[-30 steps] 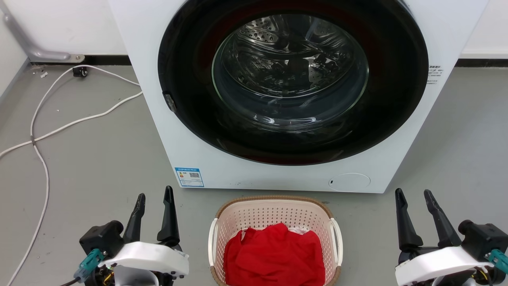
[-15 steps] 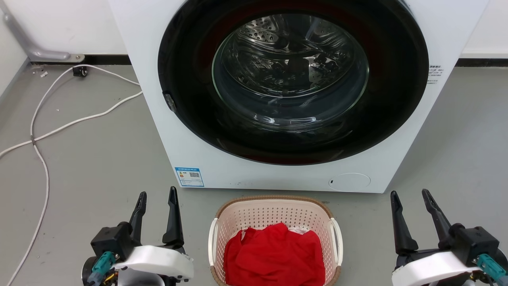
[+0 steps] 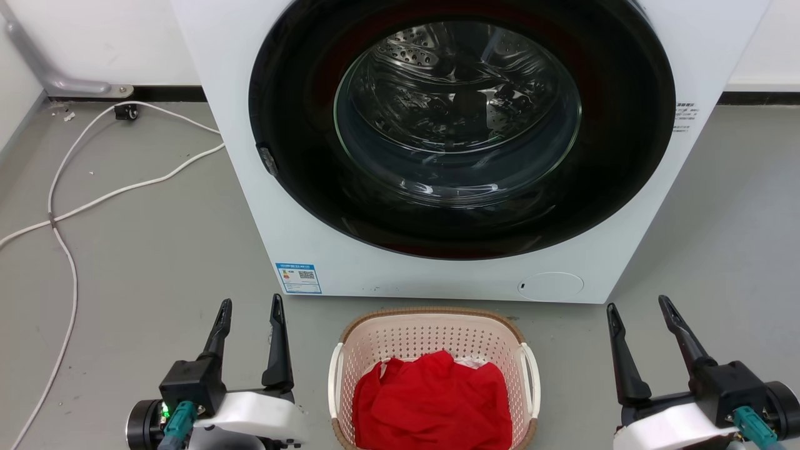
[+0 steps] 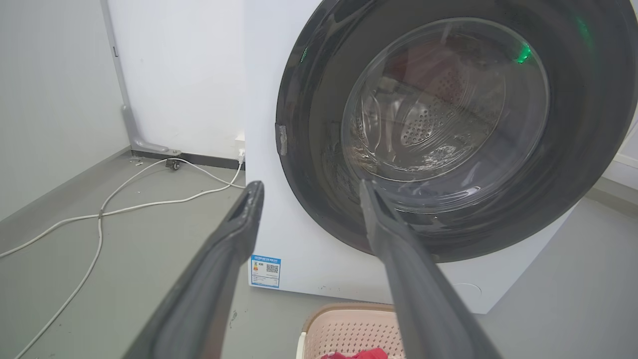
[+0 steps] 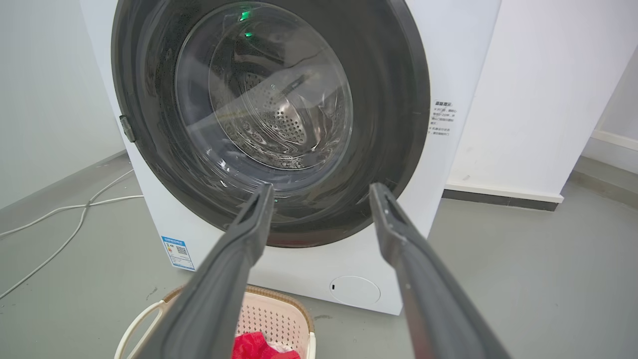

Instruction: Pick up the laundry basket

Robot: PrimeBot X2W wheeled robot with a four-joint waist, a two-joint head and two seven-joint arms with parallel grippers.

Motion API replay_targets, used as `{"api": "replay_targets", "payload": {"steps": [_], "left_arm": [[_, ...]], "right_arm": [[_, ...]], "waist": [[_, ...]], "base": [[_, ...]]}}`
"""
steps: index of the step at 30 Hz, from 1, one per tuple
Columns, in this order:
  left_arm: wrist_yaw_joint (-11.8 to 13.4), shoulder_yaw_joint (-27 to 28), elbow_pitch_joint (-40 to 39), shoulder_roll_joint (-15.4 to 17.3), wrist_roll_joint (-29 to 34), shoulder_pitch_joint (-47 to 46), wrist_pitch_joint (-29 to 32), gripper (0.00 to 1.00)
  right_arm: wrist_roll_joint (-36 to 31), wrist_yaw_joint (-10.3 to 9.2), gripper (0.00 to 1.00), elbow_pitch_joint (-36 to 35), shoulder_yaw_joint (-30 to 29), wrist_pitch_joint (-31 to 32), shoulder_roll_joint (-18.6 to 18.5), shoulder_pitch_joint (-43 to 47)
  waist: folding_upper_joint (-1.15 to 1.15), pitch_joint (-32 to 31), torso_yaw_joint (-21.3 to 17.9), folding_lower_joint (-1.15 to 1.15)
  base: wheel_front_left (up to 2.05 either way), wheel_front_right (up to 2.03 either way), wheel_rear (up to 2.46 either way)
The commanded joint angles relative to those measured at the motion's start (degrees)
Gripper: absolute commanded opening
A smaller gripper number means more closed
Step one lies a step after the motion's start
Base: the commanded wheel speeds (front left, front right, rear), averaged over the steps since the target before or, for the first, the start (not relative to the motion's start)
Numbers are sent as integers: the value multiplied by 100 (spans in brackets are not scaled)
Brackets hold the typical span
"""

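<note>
Laundry room, floor level: the laundry basket (image 3: 431, 334), cream with a brown woven-look rim and white side handles, sits on the grey floor (image 3: 156, 262) just before the white washing machine (image 3: 300, 237), a red garment (image 3: 431, 406) heaped inside. From my head camera it lies between my left fingers (image 3: 277, 340) and my right fingers (image 3: 619, 350), apart from both. Each pair is spread wide and grips nothing, tips aimed at the machine. That view cuts off the basket's near end at the bottom edge. My left wrist camera catches just the basket's far rim and a scrap of red low between my two fingers, plus a grey pipe (image 4: 124, 99) climbing the wall, the white cable (image 3: 69, 206) trailing from near its foot. My right wrist camera shows a white handle of the basket and, past the machine, a white wall (image 5: 523, 99) with dark skirting; one of my own fingers crosses the basket there. The machine's dark round door (image 3: 462, 125) shows the steel drum through its glass, and a blue label (image 3: 298, 278) marks the lower front.
</note>
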Motion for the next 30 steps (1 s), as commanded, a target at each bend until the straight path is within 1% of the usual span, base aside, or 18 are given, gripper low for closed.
{"api": "replay_targets", "payload": {"steps": [1,17,30], "left_arm": [[36,-16,-32,16,102,48,-40,100],[146,-94,-68,17,755,113,-208,100],[136,-49,6,17,753,121,-202,100]], "right_arm": [[-119,-2,100,-47,4,-44,-10,75],[-806,-3,100,-76,-27,-208,-8,136],[-608,-3,100,23,-38,-199,-8,125]], "waist": [[0,-1,3,0],[0,5,-3,0],[0,-4,-6,0]], "base": [[0,0,0],[0,0,0],[0,0,0]]}}
